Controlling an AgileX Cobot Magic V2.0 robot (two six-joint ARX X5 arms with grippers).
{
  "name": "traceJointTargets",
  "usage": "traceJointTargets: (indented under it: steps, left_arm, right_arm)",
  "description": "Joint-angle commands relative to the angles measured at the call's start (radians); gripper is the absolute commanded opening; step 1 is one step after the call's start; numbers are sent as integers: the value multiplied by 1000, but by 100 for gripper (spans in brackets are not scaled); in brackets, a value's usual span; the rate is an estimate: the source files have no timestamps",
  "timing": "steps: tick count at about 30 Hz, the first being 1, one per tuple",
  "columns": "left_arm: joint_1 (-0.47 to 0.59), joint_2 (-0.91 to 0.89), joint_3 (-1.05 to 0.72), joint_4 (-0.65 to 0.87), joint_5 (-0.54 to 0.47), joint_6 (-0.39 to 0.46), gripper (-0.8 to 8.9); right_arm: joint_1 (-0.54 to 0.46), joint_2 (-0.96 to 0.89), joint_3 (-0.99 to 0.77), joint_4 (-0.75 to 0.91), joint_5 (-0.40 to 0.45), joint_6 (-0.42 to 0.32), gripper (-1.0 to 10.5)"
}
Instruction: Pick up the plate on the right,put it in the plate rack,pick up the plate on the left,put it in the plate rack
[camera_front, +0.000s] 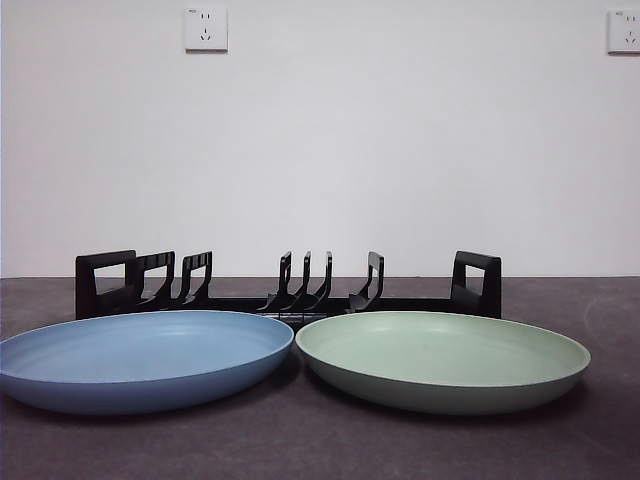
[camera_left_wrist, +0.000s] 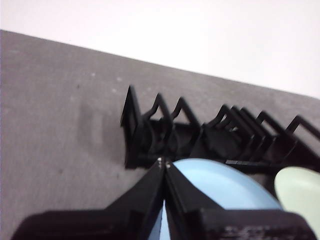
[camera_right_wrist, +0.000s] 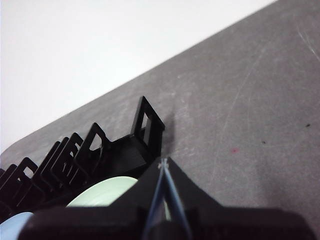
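A: Front view first. What's cut off or hard to read?

B: The blue plate (camera_front: 140, 358) runs off the picture's left edge. Both plates hide the base of the plate rack (camera_front: 288, 290), so only its prongs and two end handles rise behind them. No arm shows here.

A: And the green plate (camera_front: 443, 358)?

B: Whole, lying flat on the dark table (camera_front: 560, 440), its rim nearly touching the blue one's at the middle. Two wall sockets (camera_front: 205, 29) sit high on the white wall, one cut by the right edge.

A: Left wrist view?

B: Blurred. The left gripper (camera_left_wrist: 164, 162) has its jaws pressed together, tips meeting, nothing between them. It hangs short of the blue plate (camera_left_wrist: 220, 182), hiding part of it; the rack (camera_left_wrist: 210, 137) lies just beyond, and a sliver of green plate (camera_left_wrist: 300, 192) is cut by the edge.

A: Right wrist view?

B: The right gripper (camera_right_wrist: 163, 164) is likewise closed and empty, short of the green plate (camera_right_wrist: 102, 192) and the rack. A scrap of blue plate (camera_right_wrist: 12, 227) shows at the corner.
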Motion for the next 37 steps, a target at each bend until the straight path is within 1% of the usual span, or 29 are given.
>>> traceJointTargets:
  steps: [1,5,7,12,14,15,18,20,21,22,23,24,26,28,32,35,37]
  left_arm:
    - [3,103,67,-1,4,6,-6]
    - [3,314,183,0,3,84,-6]
    - [3,433,254,-9,26,109,-6]
    - [2,696,431,-50,184,115,-5]
    - [2,789,497,-56,286,115,-4]
    - [2,831,527,-57,345,115,-4]
    - [-2,928,604,-61,463,114,-1]
    - [-20,975,645,-66,500,114,3]
    - [-32,984,652,-67,498,114,52]
    - [-40,984,652,-68,494,114,150]
    - [-49,984,652,-68,486,114,278]
    - [-56,984,652,-68,484,113,336]
    - [-75,984,652,-67,476,114,345]
    - [-102,984,652,-68,440,116,345]
    - [-177,984,652,-67,337,160,345]
    - [-215,984,652,-66,293,172,345]
    - [-226,984,652,-68,258,186,345]
  right_arm:
    - [-3,87,50,10,3,18,-12]
    - [-3,263,140,10,-5,7,-12]
    - [-3,370,200,8,-15,-23,-12]
    - [-3,639,364,-27,-146,-103,-12]
    - [-3,755,437,-67,-204,-134,-12]
    - [-3,810,472,-90,-233,-151,-12]
    - [-3,970,571,-162,-297,-214,3]
    - [-3,1085,637,-203,-333,-268,28]
    - [-3,1133,656,-204,-344,-274,116]
    - [-3,1164,666,-205,-344,-274,191]
    - [-3,1196,673,-205,-344,-275,227]
    - [-3,1217,673,-205,-344,-275,225]
    - [-3,1263,673,-206,-344,-282,221]
    - [-1,1308,673,-205,-345,-283,221]
    - [13,1392,674,-204,-347,-302,218]
    - [33,1445,674,-187,-391,-301,217]
    - [46,1475,673,-186,-390,-301,210]
